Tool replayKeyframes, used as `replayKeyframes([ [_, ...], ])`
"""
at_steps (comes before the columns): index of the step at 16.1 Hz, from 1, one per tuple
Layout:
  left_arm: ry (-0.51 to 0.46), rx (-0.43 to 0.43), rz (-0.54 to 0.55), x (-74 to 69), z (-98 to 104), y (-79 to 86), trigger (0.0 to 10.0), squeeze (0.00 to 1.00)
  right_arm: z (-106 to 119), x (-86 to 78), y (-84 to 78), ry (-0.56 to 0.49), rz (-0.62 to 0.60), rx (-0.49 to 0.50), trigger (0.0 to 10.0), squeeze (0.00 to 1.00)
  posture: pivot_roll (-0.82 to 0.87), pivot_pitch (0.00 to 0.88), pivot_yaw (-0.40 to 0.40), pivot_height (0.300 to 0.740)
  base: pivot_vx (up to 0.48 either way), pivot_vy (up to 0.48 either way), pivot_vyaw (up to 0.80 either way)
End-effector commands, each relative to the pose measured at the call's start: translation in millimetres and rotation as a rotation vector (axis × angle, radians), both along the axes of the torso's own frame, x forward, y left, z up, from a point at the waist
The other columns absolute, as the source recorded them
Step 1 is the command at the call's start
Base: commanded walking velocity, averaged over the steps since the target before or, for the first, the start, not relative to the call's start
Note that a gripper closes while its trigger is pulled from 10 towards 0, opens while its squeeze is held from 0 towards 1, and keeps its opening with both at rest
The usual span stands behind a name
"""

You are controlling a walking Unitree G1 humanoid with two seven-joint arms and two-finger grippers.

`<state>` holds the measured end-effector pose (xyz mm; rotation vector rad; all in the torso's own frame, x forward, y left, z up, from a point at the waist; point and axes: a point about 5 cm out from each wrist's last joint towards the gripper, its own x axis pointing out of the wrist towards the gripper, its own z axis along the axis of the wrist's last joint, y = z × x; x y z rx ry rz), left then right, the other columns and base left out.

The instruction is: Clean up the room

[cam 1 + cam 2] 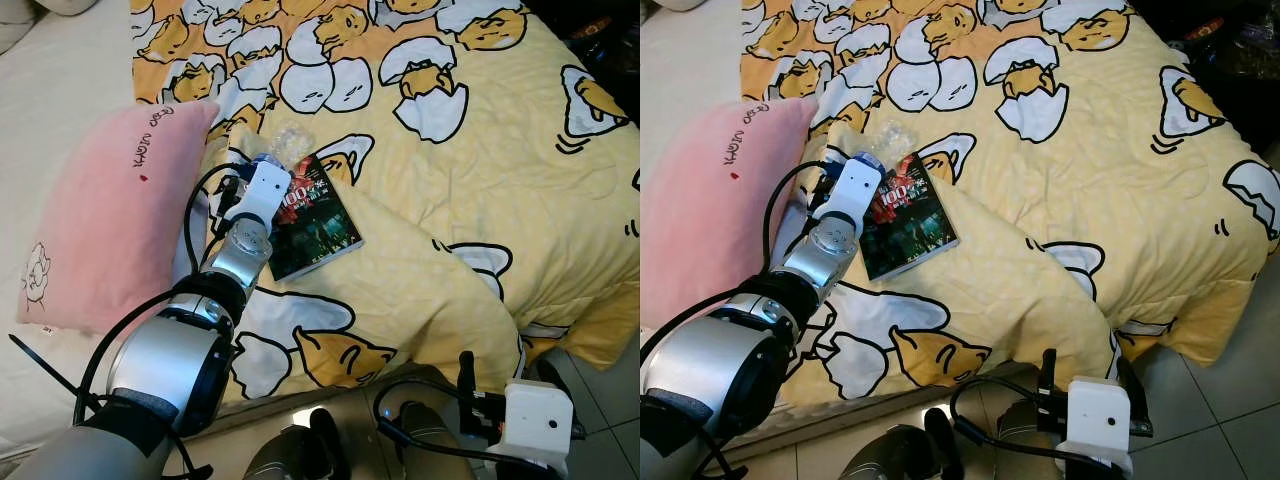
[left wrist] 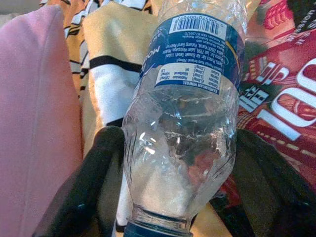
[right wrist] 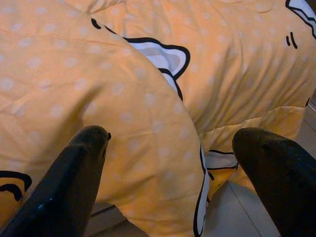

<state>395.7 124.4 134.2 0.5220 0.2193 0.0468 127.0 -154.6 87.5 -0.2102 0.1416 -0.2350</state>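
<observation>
A crumpled clear plastic bottle [image 1: 285,145] with a blue label lies on the bed, between a pink pillow [image 1: 110,220] and a dark book [image 1: 315,215]. My left gripper [image 1: 262,162] reaches over the bed to it. In the left wrist view the bottle [image 2: 182,123] sits cap-end toward the camera, between the two black fingers [image 2: 94,173]. They stand wide apart, right against its sides, and the gripper is open. My right gripper [image 3: 170,136] hangs low at the bed's near edge, open and holding nothing.
A yellow blanket [image 1: 480,180] with egg-cartoon prints covers the bed. The book lies on it just right of the bottle, partly under it. The bed's corner drops to a tiled floor [image 1: 610,400] at the right.
</observation>
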Motion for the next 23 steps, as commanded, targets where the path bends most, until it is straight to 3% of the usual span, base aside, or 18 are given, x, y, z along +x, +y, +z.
replayKeyframes([
  [1, 0.064, -0.005, -0.003, -6.1, -16, 7.0, 0.0, 0.00, -6, -3.8, 1.0, 0.039, -0.003, 0.004, 10.0, 0.00, -0.36, 0.270, 0.243, 0.740, 0.000, 0.000, 0.00],
  [3, 0.041, 0.022, -0.070, -4.6, -12, 3.4, 0.0, 0.00, -7, -2.4, 0.6, 0.034, -0.005, 0.004, 10.0, 0.00, -0.35, 0.266, 0.245, 0.740, 0.000, 0.000, 0.00],
  [5, 0.051, -0.029, -0.104, -4.7, -12, -0.4, 0.0, 0.00, -7, -0.7, 0.9, 0.030, -0.001, 0.004, 10.0, 0.00, -0.35, 0.261, 0.248, 0.740, 0.000, 0.000, 0.00],
  [8, 0.077, -0.227, -0.136, -5.4, -13, -7.8, 0.0, 0.00, -8, 6.9, -5.5, 0.010, -0.008, -0.004, 10.0, 0.00, -0.33, 0.206, 0.257, 0.740, 0.000, 0.000, 0.00],
  [9, 0.055, -0.362, -0.185, -4.5, -8, -13.5, 0.0, 0.00, -7, 16.0, -9.5, -0.012, -0.010, -0.004, 10.0, 0.00, -0.32, 0.175, 0.256, 0.740, 0.000, 0.000, 0.00],
  [10, 0.025, -0.421, -0.241, -3.9, -2, -18.3, 0.0, 0.00, -6, 27.9, -12.4, -0.038, -0.001, -0.009, 10.0, 0.00, -0.30, 0.131, 0.246, 0.740, 0.000, 0.000, 0.00],
  [11, 0.017, -0.429, -0.261, -3.9, -1, -19.9, 0.0, 0.00, -6, 33.4, -13.7, -0.048, 0.004, -0.012, 10.0, 0.00, -0.30, 0.116, 0.241, 0.740, 0.000, 0.000, 0.00],
  [13, -0.003, -0.535, -0.284, -3.9, 3, -20.3, 0.0, 0.00, -3, 59.5, -16.9, -0.092, 0.043, -0.026, 10.0, 0.00, -0.25, 0.039, 0.220, 0.740, 0.000, 0.000, 0.00],
  [14, -0.005, -0.550, -0.288, -4.0, 3, -20.1, 0.0, 0.00, -3, 62.6, -17.2, -0.097, 0.049, -0.028, 10.0, 0.00, -0.25, 0.039, 0.220, 0.740, 0.000, 0.000, 0.00],
  [15, -0.023, -0.609, -0.291, -3.4, 6, -16.6, 0.0, 0.00, -3, 72.9, -19.5, -0.108, 0.065, -0.036, 10.0, 0.00, -0.22, 0.000, 0.204, 0.740, 0.000, 0.000, 0.00],
  [17, -0.120, -0.618, -0.323, -5.7, 15, 5.3, 0.0, 0.00, -1, 89.1, -24.9, -0.133, 0.074, -0.034, 10.0, 0.00, -0.19, 0.000, 0.188, 0.740, 0.000, 0.000, 0.00],
  [19, -0.315, -0.640, -0.322, -14.9, 37, 32.8, 0.0, 0.00, 5, 98.5, -30.4, -0.166, 0.081, -0.051, 10.0, 0.00, -0.16, 0.000, 0.157, 0.740, 0.000, 0.000, 0.00],
  [21, -0.387, -0.564, -0.359, -32.4, 48, 45.6, 0.0, 0.00, 17, 102.7, -39.0, -0.207, 0.088, -0.066, 10.0, 0.00, -0.15, 0.000, 0.131, 0.740, 0.000, 0.000, 0.00],
  [23, -0.351, -0.539, -0.261, -49.7, 27, 70.1, 0.0, 0.00, 16, 105.3, -49.0, -0.205, 0.088, -0.064, 10.0, 0.00, -0.13, 0.000, 0.098, 0.740, 0.000, 0.000, 0.00],
])
